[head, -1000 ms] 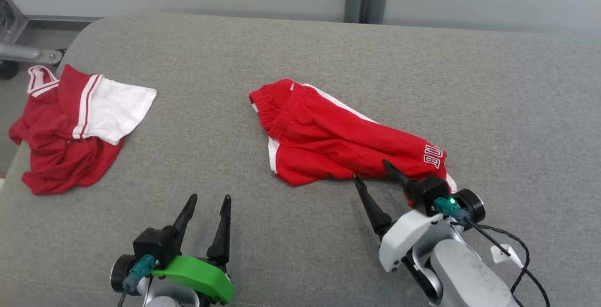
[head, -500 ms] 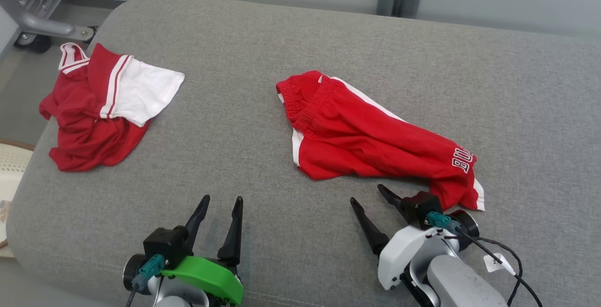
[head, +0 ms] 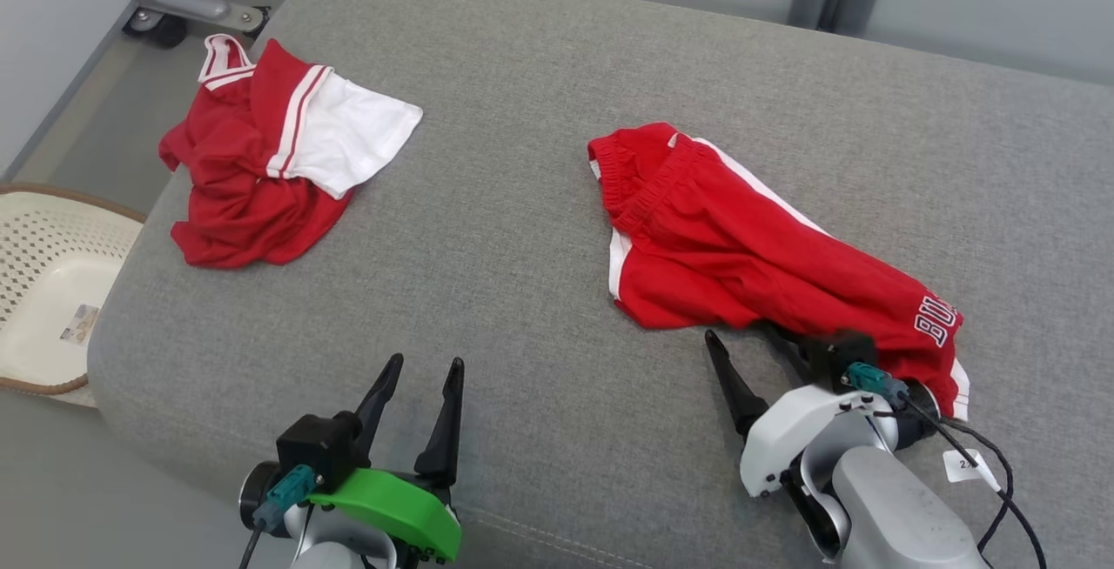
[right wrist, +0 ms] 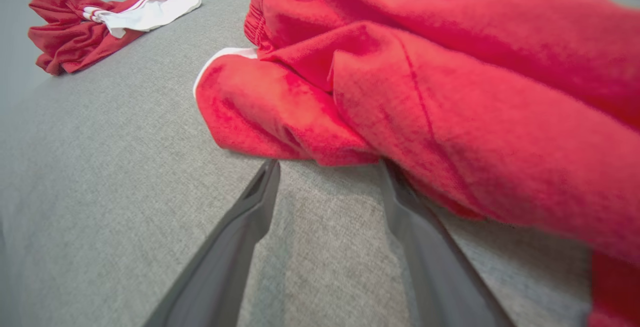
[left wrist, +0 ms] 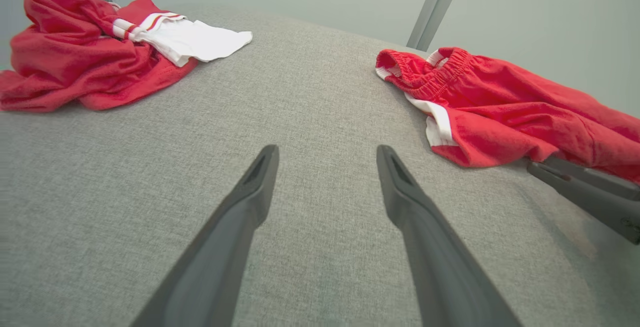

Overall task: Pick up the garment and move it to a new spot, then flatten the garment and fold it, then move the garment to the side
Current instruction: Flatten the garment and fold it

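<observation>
Red cotton shorts with white side stripes (head: 766, 264): crumpled, right of centre on grey fabric cushion (head: 522, 204). Right gripper (head: 745, 343): fingers apart, one tip under the shorts' hem. Left gripper (head: 426, 363): fingers apart, empty, over cushion's near edge.

A wide grey fabric cushion (head: 522, 204) with rounded corners carries two garments, well apart. Red shorts (head: 740, 256) with white side stripes lie rumpled toward its right, with the waistband at the far end and white lettering at the near hem. A crumpled red-and-white shirt (head: 261, 160) sits at the far left corner.
</observation>
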